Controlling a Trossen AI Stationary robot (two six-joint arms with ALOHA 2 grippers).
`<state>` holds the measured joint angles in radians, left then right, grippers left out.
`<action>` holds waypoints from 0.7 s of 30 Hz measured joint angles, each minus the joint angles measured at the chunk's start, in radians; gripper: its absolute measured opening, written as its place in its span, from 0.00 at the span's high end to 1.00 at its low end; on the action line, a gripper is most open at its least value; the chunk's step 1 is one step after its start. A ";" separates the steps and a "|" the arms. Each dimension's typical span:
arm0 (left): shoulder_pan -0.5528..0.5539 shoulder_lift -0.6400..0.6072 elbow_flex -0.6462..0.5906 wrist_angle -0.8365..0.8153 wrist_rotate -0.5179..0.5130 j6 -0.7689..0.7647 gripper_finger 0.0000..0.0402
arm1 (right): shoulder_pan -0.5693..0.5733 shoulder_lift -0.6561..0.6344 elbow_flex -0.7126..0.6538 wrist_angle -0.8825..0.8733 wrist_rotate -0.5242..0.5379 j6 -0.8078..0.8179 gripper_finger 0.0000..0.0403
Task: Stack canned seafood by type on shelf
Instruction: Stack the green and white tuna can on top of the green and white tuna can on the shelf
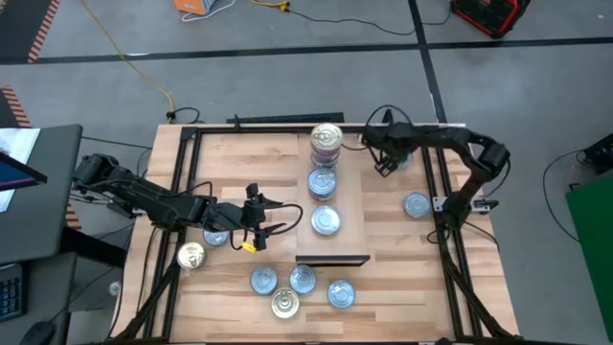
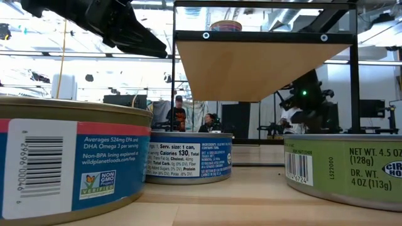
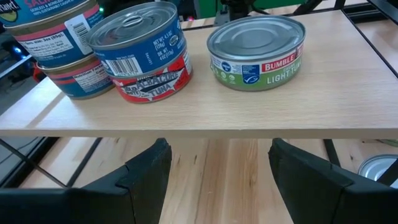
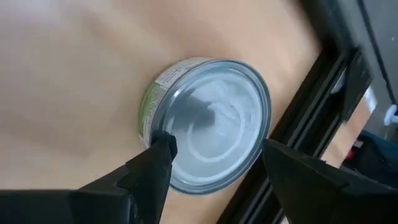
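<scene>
evenly lit from overhead, bright with soft shadows only. in the low view, backlit by glaring ceiling strips; near tins large and slightly soft. glare on the silver lid in the right wrist view, blurred throughout. sharper in the left wrist view, shelf shading the tabletop beneath.

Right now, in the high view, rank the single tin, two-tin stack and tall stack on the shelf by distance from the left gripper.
1. Single tin, at the shelf's dark-edged end, facing the left gripper.
2. Two-tin stack, mid-shelf.
3. Tall stack, at the opposite end.
</scene>
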<state>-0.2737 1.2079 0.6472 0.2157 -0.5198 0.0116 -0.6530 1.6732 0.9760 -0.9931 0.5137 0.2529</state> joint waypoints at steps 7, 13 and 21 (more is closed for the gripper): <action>0.000 0.000 0.000 0.008 0.000 -0.001 0.36 | 0.155 -0.079 -0.003 -0.117 -0.151 0.068 0.28; 0.000 0.000 0.000 0.011 0.004 -0.009 0.36 | 0.246 -0.138 -0.003 -0.122 -0.249 0.095 0.28; 0.000 0.000 0.000 0.022 0.018 -0.014 0.36 | 0.236 -0.230 -0.001 -0.128 -0.288 0.016 0.28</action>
<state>-0.2737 1.2079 0.6472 0.2373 -0.5015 -0.0025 -0.4169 1.4432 0.9749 -1.1215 0.2259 0.2684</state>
